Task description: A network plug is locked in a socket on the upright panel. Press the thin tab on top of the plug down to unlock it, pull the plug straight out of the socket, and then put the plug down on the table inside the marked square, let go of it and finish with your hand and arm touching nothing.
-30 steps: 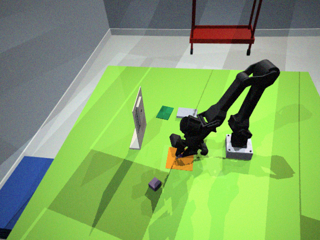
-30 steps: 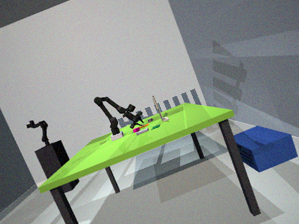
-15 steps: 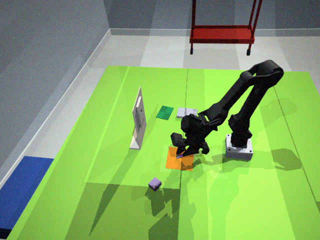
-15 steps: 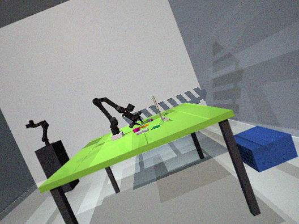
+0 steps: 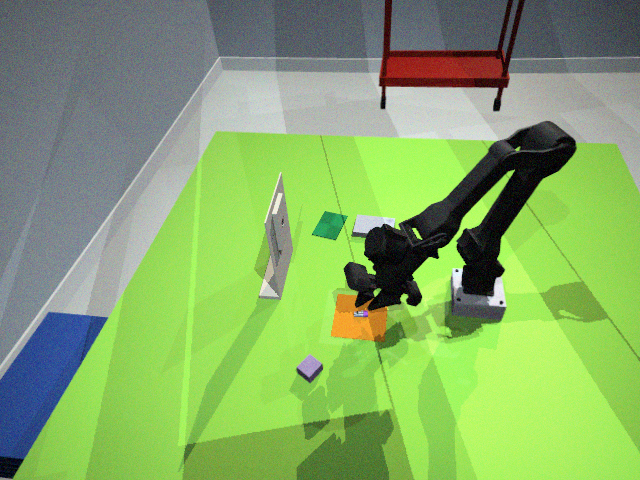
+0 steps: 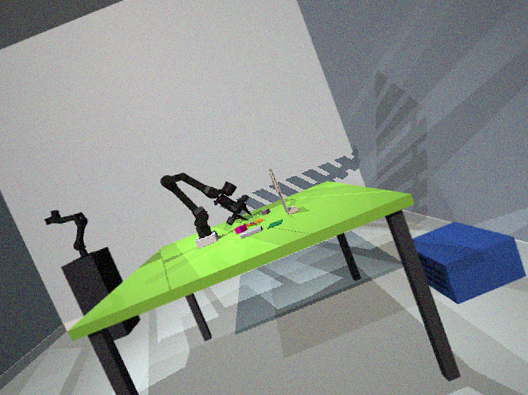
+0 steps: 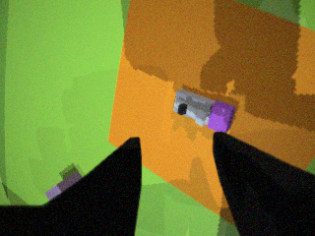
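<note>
The network plug (image 5: 360, 313) (image 7: 204, 109), grey with a purple end, lies on the orange marked square (image 5: 351, 331) (image 7: 143, 98). In the wrist view its purple end is near the tip of the right finger; whether they touch is hard to tell. My gripper (image 5: 363, 305) (image 7: 176, 144) is open, with nothing between its fingers, just above the square. The upright panel (image 5: 285, 258) (image 6: 277, 190) stands beyond the square, to the left in the top view, with no plug seen in it.
A lilac block (image 5: 309, 367) (image 7: 64, 186) lies near the square. A green flat piece (image 5: 329, 225) (image 6: 275, 224) and a white-grey flat box (image 5: 369, 225) (image 6: 250, 231) lie on the other side. A magenta object (image 6: 241, 229) shows in the exterior view.
</note>
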`<state>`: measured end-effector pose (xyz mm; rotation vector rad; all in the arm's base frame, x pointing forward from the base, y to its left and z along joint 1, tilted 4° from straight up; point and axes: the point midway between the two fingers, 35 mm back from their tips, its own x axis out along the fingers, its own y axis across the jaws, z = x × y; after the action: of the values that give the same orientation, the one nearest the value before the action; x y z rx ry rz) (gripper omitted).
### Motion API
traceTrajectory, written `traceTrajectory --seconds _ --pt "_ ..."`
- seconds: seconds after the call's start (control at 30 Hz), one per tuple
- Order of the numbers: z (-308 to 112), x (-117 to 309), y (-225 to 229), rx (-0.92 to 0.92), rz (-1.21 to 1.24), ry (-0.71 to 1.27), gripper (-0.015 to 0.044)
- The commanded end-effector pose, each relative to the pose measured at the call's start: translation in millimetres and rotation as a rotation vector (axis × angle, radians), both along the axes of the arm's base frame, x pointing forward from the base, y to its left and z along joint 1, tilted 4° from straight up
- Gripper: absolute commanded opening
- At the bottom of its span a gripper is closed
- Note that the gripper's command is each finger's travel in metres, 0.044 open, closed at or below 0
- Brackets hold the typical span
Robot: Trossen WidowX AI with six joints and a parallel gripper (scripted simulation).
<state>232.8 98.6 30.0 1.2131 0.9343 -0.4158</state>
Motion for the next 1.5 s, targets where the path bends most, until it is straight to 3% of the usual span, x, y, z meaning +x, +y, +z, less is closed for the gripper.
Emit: traceTrajectory --seconds 0.0,1.47 --pt "3.4 -1.5 -0.9 0.0 -0.005 -0.003 0.0156" --pt "62.7 -5.7 1.9 0.001 -0.003 -0.002 0.0156"
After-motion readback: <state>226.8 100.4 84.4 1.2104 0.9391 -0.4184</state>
